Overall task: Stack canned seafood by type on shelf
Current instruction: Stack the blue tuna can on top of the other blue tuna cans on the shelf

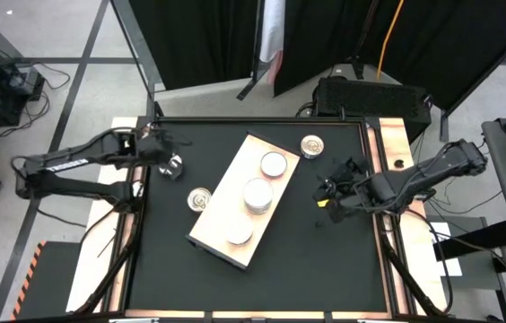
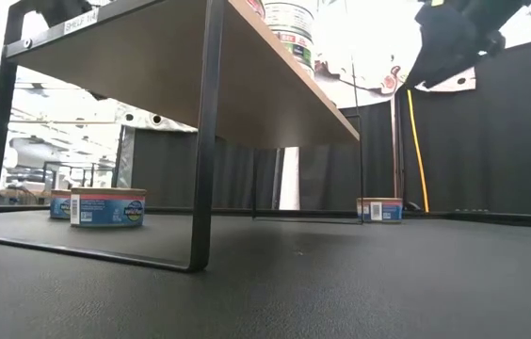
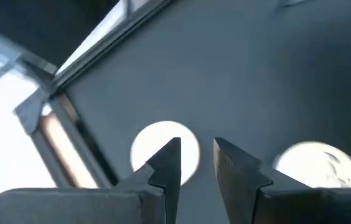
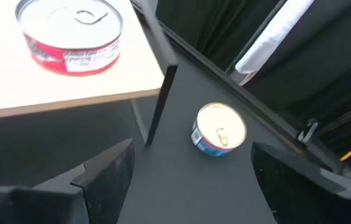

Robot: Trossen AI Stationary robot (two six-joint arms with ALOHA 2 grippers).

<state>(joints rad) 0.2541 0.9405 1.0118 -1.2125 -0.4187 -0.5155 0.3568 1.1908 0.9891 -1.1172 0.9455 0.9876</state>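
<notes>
Left gripper [image 3: 194,165] fingers narrowly parted, empty, above a tin [image 3: 165,151] on the counter [image 1: 325,260] beside the shelf [image 1: 226,211]. Right gripper [image 4: 191,165] fingers spread, facing a blue-banded tin [image 4: 219,129]. Tins look rigid, slick, light; grip across the rim.

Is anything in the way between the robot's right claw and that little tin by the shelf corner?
Nothing visible. The open right gripper looks straight at the blue-sided tin across bare black tabletop; the shelf sits off to one side.

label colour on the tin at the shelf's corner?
Red, on the round silver-lidded tin; right wrist view shows it best.
</notes>
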